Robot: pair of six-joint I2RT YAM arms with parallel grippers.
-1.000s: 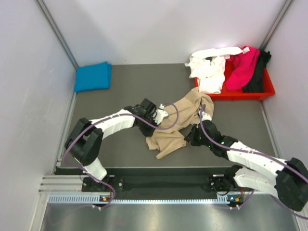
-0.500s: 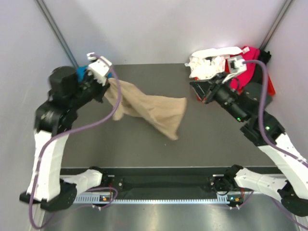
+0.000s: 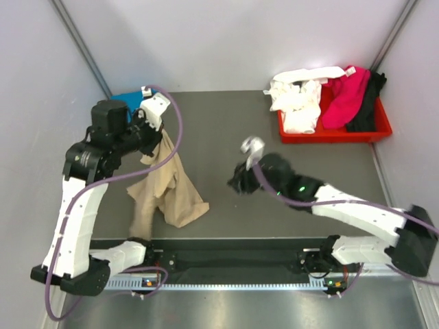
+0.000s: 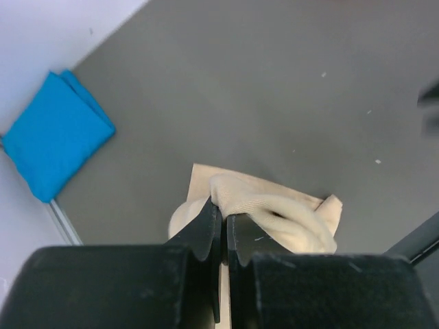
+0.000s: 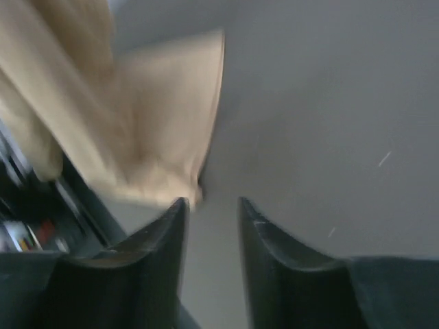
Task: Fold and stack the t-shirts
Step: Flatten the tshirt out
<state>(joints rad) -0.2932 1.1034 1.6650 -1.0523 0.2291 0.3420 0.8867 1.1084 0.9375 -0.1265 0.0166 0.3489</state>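
Tan t-shirt [image 3: 163, 188] hangs from your left claw [image 4: 221, 209], which is pinched together on a bunched fold, and its lower end lies crumpled on the dark counter [image 3: 226, 130] at the near left. Your right claw [image 5: 209, 205] moves high over the counter's middle, fingers apart and holding nothing. A folded blue t-shirt [image 4: 55, 133] lies in the far-left corner, while the white t-shirt [image 3: 298, 99], magenta t-shirt [image 3: 343, 99] and black t-shirt [image 3: 368, 103] are heaped in the red tray [image 3: 343, 133] at the far right.

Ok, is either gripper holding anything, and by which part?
Left gripper pinches the tan shirt by a bunched edge, rest hanging down. Right gripper is open and empty.
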